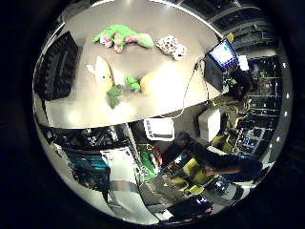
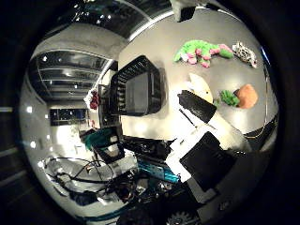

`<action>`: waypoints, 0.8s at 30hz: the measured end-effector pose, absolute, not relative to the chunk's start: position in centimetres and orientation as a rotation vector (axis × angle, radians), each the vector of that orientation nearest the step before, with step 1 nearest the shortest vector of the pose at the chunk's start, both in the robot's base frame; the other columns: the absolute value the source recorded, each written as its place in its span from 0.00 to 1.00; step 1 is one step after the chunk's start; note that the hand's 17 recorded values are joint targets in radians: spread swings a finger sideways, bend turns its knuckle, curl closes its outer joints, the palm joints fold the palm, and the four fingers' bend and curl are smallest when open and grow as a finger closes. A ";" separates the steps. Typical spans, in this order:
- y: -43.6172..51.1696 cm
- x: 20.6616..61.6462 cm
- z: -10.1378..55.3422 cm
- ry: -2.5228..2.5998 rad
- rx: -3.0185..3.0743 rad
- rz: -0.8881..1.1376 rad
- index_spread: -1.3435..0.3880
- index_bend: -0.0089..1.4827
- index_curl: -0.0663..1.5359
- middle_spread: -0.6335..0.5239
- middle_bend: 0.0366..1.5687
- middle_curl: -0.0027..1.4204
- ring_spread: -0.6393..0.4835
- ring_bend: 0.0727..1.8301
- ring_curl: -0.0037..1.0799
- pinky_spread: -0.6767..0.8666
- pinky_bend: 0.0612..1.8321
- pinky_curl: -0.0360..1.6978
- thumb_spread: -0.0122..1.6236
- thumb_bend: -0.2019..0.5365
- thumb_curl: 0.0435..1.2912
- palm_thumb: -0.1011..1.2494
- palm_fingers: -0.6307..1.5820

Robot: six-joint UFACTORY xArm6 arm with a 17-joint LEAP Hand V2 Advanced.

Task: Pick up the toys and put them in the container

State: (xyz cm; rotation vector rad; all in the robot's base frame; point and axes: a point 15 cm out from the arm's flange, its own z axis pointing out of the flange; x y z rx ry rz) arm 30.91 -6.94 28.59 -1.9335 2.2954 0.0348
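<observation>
Several soft toys lie on the grey table (image 1: 157, 102): a green and pink plush (image 1: 121, 37), a white spotted toy (image 1: 172, 46), a cream toy (image 1: 103, 71) and an orange toy (image 2: 247, 95) with green leaves (image 2: 228, 97). A small green piece (image 1: 114, 95) lies beside the cream toy. The black slatted container (image 2: 138, 89) stands on the table's end, apart from the toys. My hand (image 2: 206, 136) hovers well above the table. One white finger with a black tip (image 2: 197, 105) reaches out fairly straight and holds nothing.
A laptop (image 1: 220, 59) with a lit screen sits at the table's far corner beyond the spotted toy. A yellow cord (image 1: 183, 107) runs over the table's edge. A white box (image 1: 208, 124) and cluttered gear stand on the floor beside the table.
</observation>
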 end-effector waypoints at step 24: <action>-26.0 38.5 27.9 2.456 -1.821 -0.137 0.56 0.09 0.19 0.57 0.12 0.23 0.70 0.14 0.24 0.70 0.19 0.21 0.64 0.23 0.21 0.48 0.35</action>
